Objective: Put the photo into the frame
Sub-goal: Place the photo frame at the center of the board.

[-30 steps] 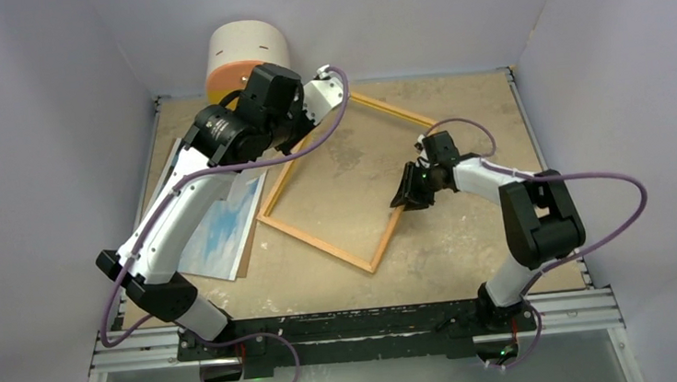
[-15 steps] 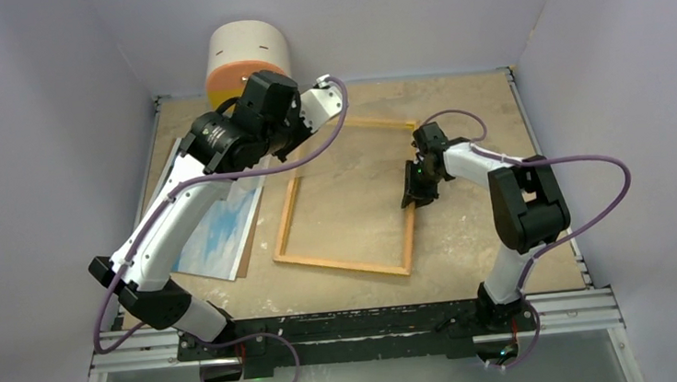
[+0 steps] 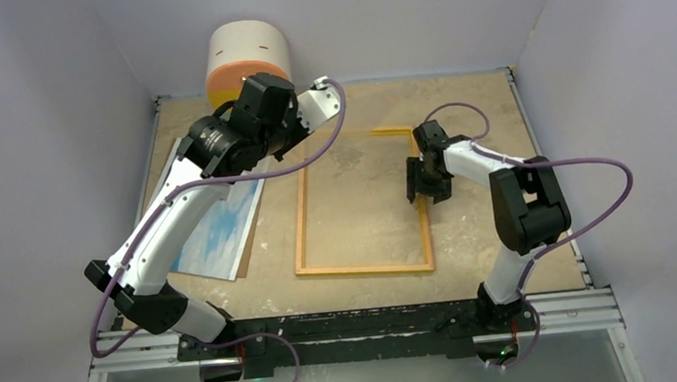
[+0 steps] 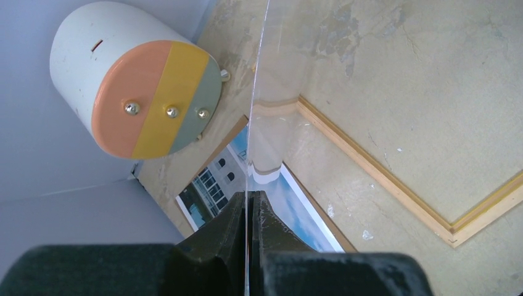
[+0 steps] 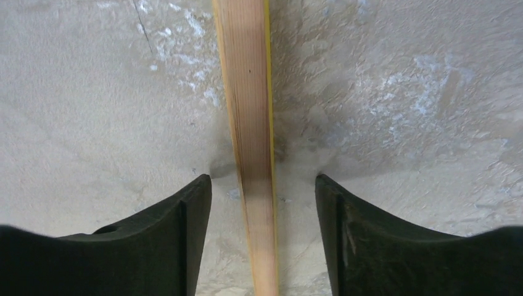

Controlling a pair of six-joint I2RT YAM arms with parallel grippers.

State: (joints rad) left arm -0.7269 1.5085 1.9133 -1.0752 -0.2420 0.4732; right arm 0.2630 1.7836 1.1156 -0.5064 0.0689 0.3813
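At far left the left gripper (image 4: 249, 206) pinches a clear pane (image 4: 262, 86) edge-on between closed fingers; the right gripper (image 5: 263, 185) stands open astride the right rail of the frame (image 3: 365, 269), clear of it.

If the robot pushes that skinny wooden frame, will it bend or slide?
It would probably slide, not bend: the frame lies flat on the table and its rails look straight and stiff. It is likely light, just thin rails around an empty middle. Pushed at one rail, where the open right gripper straddles it, it may swivel.

The frame (image 3: 300, 222) is pale wood edged yellow; the photo (image 3: 223, 233) shows blue sky.
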